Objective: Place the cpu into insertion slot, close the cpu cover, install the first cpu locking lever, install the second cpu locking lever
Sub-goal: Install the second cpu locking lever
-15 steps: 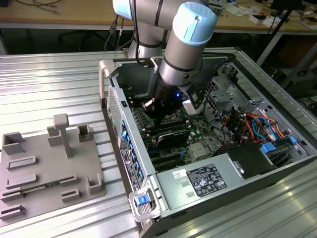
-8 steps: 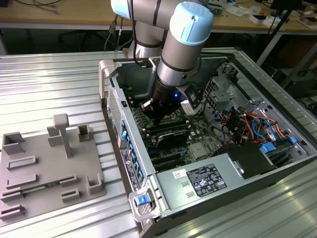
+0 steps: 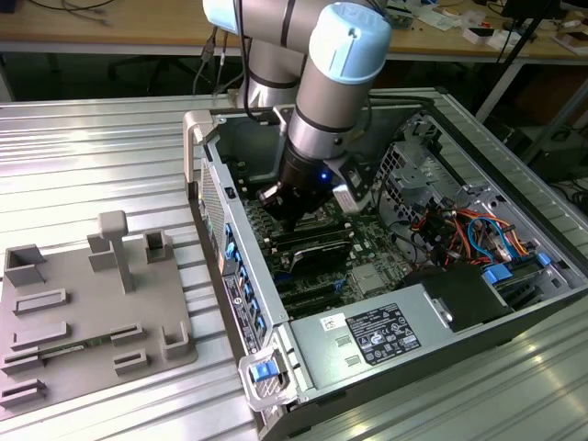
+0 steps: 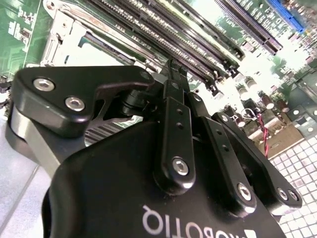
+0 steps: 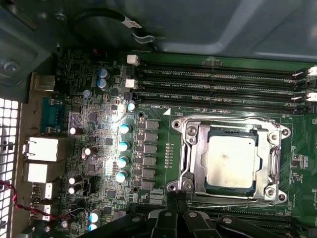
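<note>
In the first wrist view the cpu [image 5: 231, 161], silvery-grey and square, lies flat in the insertion slot [image 5: 231, 132] on the green board. The cpu cover [image 5: 194, 148] is down around it, framing the chip. One thin locking lever [image 5: 228, 119] runs along the cover's edge beside the memory slots. Another lever [image 5: 233, 199] runs along the opposite edge. My gripper [image 5: 176, 197] is shut, its tips right at the end of that second lever by the cover's corner. In the second wrist view the joined fingertips [image 4: 173, 69] sit beside the socket frame [image 4: 62, 34]. In the exterior view the gripper [image 3: 289, 217] reaches low into the case.
Long black memory slots [image 5: 218, 82] lie beside the socket, with capacitors [image 5: 123, 146] on its other side. The case wall [image 3: 211, 175] is close to the arm. Coloured cables [image 3: 469, 230] and a power supply [image 3: 381, 335] are on the exterior view's right. A grey fixture plate [image 3: 83, 312] lies outside the case.
</note>
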`<state>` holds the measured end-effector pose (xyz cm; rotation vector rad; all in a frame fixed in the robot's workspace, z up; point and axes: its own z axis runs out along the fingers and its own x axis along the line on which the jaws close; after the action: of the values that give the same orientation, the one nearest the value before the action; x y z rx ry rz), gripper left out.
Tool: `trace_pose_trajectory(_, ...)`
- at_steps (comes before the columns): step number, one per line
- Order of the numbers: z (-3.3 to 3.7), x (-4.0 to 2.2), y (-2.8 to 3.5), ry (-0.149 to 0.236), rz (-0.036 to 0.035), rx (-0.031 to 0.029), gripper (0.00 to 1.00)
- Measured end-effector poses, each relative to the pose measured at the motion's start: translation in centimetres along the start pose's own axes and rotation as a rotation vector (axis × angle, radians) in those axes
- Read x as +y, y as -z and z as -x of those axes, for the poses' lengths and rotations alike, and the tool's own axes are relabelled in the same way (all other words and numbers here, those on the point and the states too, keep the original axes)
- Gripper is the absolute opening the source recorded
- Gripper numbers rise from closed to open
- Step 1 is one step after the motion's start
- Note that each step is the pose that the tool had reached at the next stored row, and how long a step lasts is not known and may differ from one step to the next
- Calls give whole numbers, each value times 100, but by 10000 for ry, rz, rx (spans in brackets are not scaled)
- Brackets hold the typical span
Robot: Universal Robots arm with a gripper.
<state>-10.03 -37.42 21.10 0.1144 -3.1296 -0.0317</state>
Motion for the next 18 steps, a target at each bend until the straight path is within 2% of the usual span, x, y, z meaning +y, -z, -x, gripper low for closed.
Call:
trace_pose_trajectory(14,-9,9,-17,1,0,-16,11)
trace_pose_trajectory(18,-9,8,-25,1,44,-19,11)
